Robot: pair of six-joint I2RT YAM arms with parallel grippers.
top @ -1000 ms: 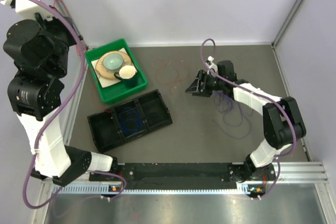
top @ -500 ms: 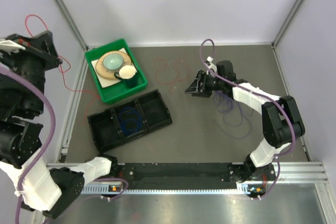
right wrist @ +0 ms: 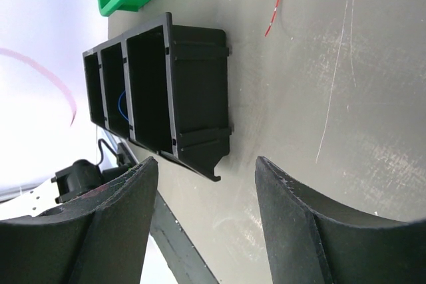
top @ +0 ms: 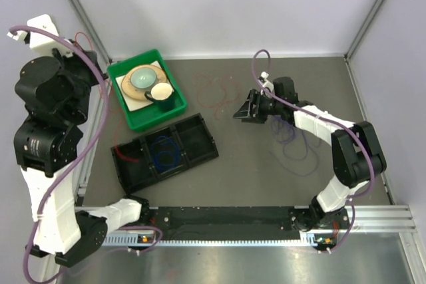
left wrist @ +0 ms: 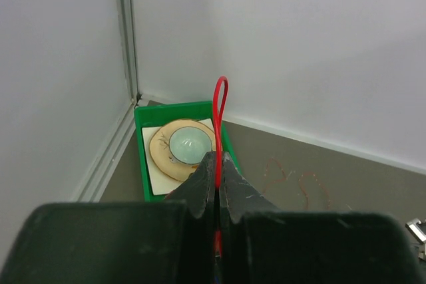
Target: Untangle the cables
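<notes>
bin behind divided tray | coiled cable in tray's middle compartment

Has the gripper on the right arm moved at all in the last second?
No. The right gripper stays open in the same spot, with the same gap between it and the black tray to its left as a second ago.

The left gripper has matt black plastic fingers, and the thin red cable pinched between them has a smooth, glossy plastic sheath. Ahead of it, the green plastic bin has a soft sheen and the pale green bowl inside looks glazed. The right gripper has the same matt black fingers. Beyond them, the black three-compartment plastic tray is dull, on a matt grey-brown table with fine scratches.
</notes>
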